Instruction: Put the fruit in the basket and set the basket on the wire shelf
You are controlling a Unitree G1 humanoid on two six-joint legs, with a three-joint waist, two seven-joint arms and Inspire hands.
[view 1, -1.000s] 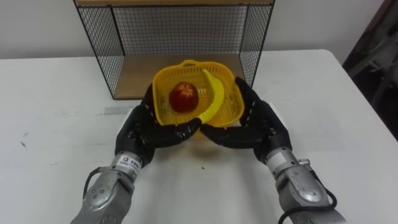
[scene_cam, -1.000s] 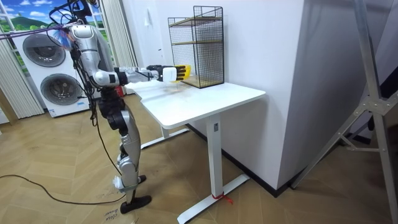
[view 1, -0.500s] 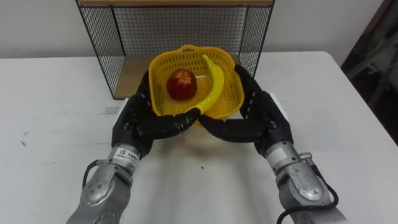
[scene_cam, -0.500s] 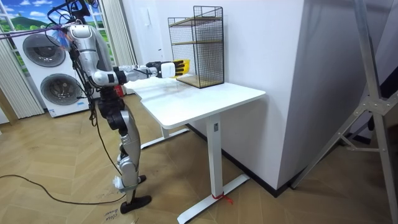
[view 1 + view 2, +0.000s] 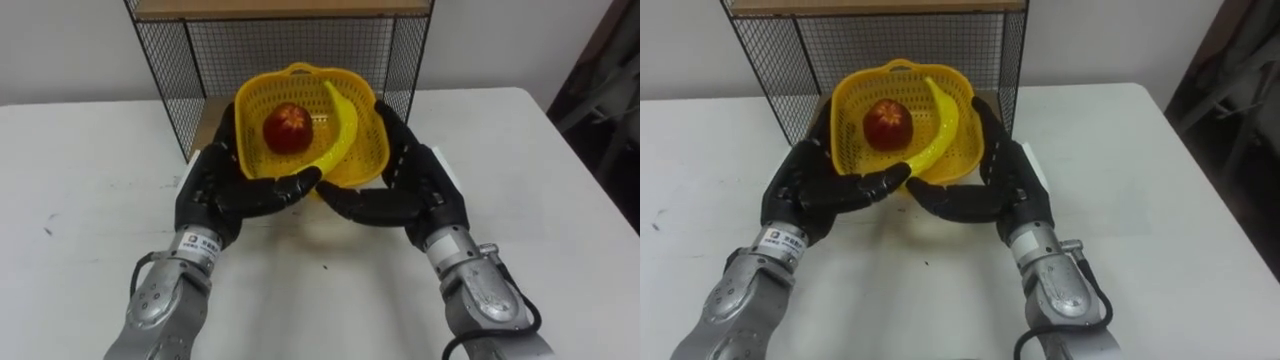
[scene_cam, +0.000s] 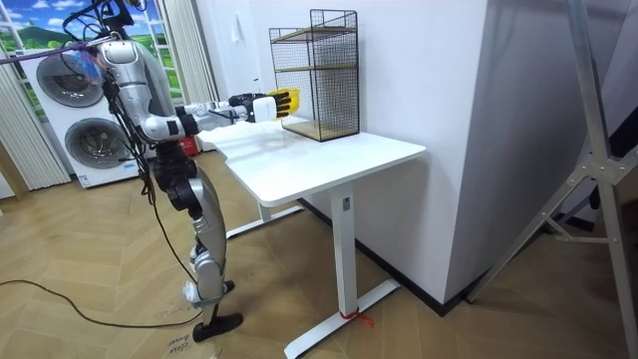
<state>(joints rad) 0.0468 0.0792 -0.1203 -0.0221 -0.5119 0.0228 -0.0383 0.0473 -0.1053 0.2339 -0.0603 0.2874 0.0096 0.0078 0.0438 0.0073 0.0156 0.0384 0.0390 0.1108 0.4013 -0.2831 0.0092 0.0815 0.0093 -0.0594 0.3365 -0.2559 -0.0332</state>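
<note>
A yellow plastic basket holds a red apple and a banana that leans along its right side. My left hand and right hand clasp it from either side, thumbs curled under its near edge, and it hangs above the white table. Straight behind it stands the black wire shelf, whose open front shows a wooden bottom board. The basket's far rim is at the shelf's opening. In the room view I stand at the table's end on the room view's left, arms stretched toward the shelf.
The shelf has mesh side walls and a wooden upper board above the opening. The table's right edge lies near a dark stand. Two washing machines are behind me in the room view.
Both hands have carried the basket up and slightly back, away from the shelf's opening. The fruit has stayed in place inside it.
</note>
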